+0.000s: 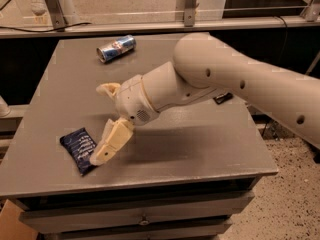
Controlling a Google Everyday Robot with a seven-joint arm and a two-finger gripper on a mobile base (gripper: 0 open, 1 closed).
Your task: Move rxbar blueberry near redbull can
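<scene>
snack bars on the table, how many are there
2. The rxbar blueberry lies at the front left, by the gripper; a black bar sits at the right, mostly hidden behind the arm. Others may be hidden behind it.

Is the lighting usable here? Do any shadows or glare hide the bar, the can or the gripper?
Camera view: the light is even and comes from above. The arm casts a soft shadow on the table to the right of the gripper, which hangs open at the right end of the rxbar blueberry. Camera view: the redbull can shows a small glint, and nothing is hidden.
</scene>
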